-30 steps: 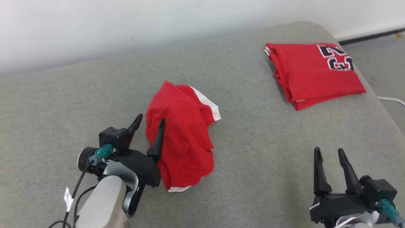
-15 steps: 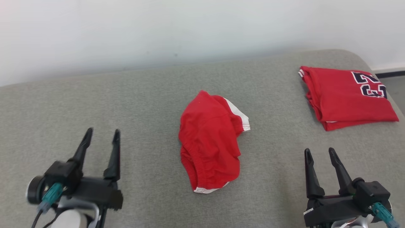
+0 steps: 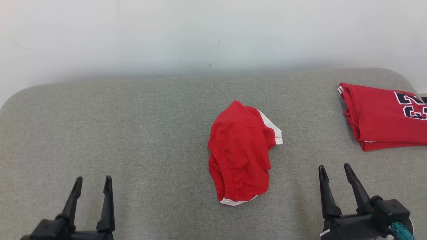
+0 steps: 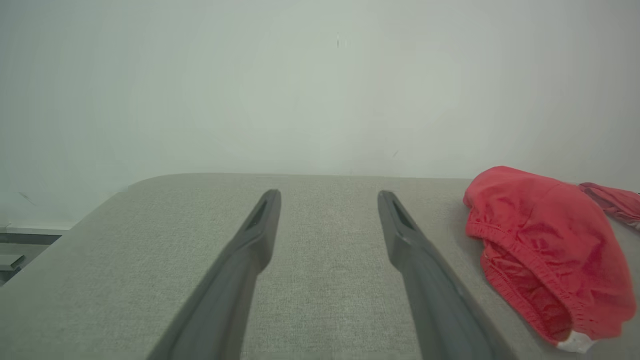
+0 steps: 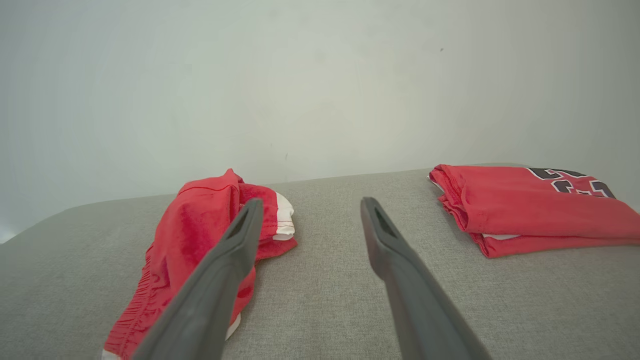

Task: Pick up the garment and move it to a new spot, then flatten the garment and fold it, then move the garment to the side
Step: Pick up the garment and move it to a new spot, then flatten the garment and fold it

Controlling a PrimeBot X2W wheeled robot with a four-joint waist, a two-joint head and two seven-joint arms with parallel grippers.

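Your left end effector (image 3: 93, 178) has drawn back from the red garment's (image 3: 240, 153) edge, where it stood a second ago, and now sits at the lower left, well apart from it. The head camera has also swung, so the whole scene has shifted. Both it and your right end effector (image 3: 334, 166) are released, fingers spread and holding nothing. The garment lies crumpled mid-way across the grey surface (image 3: 133, 133), between the two. A folded red jersey (image 3: 383, 116) rests at the far right.
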